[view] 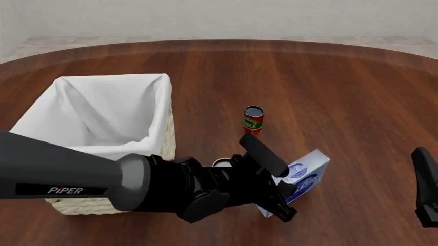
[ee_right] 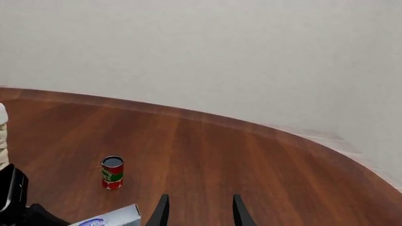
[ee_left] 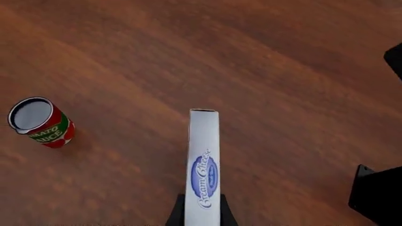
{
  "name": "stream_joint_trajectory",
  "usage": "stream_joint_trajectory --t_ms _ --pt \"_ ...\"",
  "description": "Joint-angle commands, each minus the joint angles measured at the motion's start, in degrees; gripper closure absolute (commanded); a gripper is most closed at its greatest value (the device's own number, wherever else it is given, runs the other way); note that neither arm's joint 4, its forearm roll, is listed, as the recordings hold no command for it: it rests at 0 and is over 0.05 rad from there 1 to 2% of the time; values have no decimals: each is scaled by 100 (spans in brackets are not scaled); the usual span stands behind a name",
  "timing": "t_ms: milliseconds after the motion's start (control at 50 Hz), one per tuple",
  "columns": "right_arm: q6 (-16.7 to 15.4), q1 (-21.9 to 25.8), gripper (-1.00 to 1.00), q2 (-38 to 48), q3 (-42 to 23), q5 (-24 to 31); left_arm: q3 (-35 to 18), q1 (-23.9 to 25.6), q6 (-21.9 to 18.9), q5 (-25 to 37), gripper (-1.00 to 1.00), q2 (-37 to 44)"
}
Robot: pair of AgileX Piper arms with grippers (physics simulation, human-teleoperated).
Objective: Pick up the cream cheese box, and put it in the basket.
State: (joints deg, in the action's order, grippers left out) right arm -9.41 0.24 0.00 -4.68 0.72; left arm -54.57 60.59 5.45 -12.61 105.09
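Nearest, the left pincer [view: 284, 197] grips the cream cheese box [view: 301, 179] by its broad faces, probably for lifting toward the basket [view: 161, 138] beside it. Tomato sauce can [view: 253, 119] stands beyond. Right pincer [ee_right: 197, 209] idles, spread apart.

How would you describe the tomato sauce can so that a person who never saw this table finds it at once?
Start from the big wicker basket with white cloth on the left of the wooden table. To its right, farther back than the cream cheese box held in the left pincer, stands the tomato sauce can. It is a small upright cylinder, red with a green band, standing alone.
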Motion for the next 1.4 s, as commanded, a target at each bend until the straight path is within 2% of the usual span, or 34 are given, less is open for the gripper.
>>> stream_joint_trajectory --t_ms 20,700,1400 --pt "0 16 -100 0 20 -14 48 57 -124 95 100 -362" --pt "-5 40 -100 1 -88 62 119 317 -204 580 100 -1400" --pt "-36 124 -100 1 -130 98 107 251 -514 1050 100 -2436"
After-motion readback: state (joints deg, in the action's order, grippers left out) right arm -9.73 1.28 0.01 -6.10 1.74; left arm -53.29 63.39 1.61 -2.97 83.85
